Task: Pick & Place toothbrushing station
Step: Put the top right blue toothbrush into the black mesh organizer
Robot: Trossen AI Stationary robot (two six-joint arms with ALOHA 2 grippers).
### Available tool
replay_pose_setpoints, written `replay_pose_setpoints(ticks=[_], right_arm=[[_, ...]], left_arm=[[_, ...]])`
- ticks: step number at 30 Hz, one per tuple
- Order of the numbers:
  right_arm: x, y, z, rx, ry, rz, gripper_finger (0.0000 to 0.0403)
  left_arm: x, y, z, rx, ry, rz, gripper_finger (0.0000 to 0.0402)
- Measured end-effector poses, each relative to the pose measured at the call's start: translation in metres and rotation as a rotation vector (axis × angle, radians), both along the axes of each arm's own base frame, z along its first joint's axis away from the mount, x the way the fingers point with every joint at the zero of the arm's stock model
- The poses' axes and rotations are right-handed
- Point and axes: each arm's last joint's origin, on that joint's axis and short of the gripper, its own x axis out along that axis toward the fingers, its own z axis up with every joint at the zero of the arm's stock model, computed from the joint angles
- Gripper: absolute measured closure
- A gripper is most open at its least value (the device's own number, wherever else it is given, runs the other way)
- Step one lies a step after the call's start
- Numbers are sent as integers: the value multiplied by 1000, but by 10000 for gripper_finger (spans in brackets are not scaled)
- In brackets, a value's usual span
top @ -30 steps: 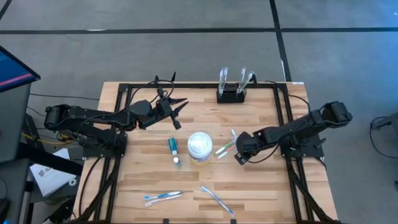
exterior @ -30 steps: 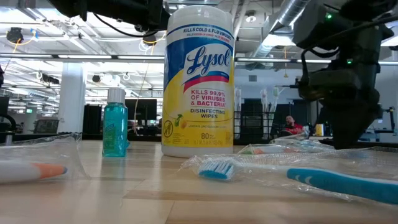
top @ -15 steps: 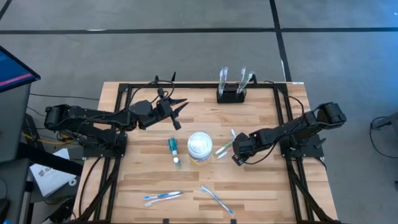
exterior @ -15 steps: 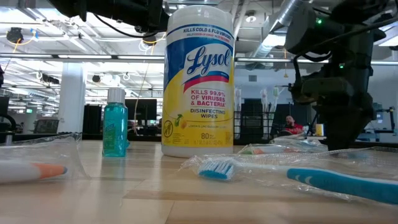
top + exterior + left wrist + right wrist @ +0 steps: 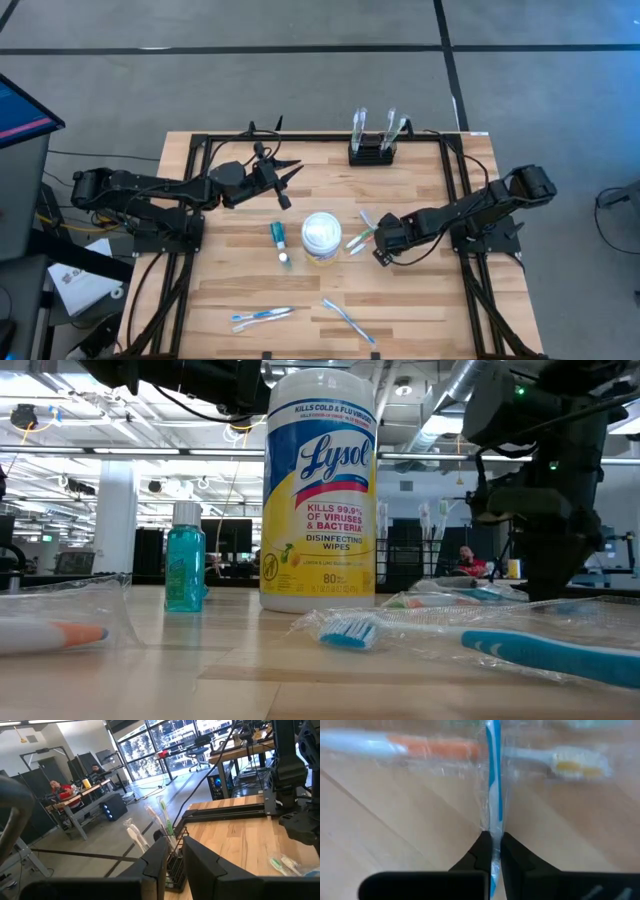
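The toothbrushing station (image 5: pixel 372 152), a small black rack, stands at the table's far edge with wrapped toothbrushes upright in its slots; it also shows in the left wrist view (image 5: pixel 172 865). My right gripper (image 5: pixel 380 247) points down just right of the white tub (image 5: pixel 321 237). It is shut on a blue-and-white wrapped toothbrush (image 5: pixel 493 780). An orange-handled toothbrush (image 5: pixel 420 747) with yellow bristles lies just beyond it. My left gripper (image 5: pixel 287 180) hovers level over the far left of the table, its fingers a narrow gap apart with nothing between them. My right gripper pinches the blue-and-white toothbrush's handle (image 5: pixel 493 827) between its two fingers, through the clear wrapper. The fingers come from above, pointing down, and lie across the handle. The toothbrush lies along the tabletop, stretching away from the fingers.
A teal bottle (image 5: pixel 279 240) lies left of the tub. Three more wrapped toothbrushes (image 5: pixel 262 316) (image 5: pixel 348 318) lie near the front edge; one (image 5: pixel 540 650) shows close in the low view. A black frame (image 5: pixel 455 190) borders the table.
My right gripper has stayed over the toothbrushes beside the tub. The far end of the wrapped toothbrush under it has swung a little toward the tub.
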Motion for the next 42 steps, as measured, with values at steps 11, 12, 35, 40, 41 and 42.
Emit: replay_pose_setpoints(ticks=[11, 12, 35, 40, 41, 42], right_arm=[[21, 0, 25, -151, -106, 55, 394], [23, 0, 27, -163, -116, 60, 394], [69, -18, 102, -538, -304, 164, 398], [79, -23, 120, -607, -366, 200, 398], [81, -24, 122, -619, -381, 205, 398], [83, -25, 123, -634, -397, 209, 398]], left_arm=[[0, 0, 0, -44, -23, 1, 344], [0, 0, 0, -49, -27, 1, 344], [1, -2, 0, -99, -59, -59, 344], [2, -2, 2, -145, -89, -157, 344], [2, -1, 2, -163, -97, -185, 344], [2, 0, 2, -181, -106, -206, 344]])
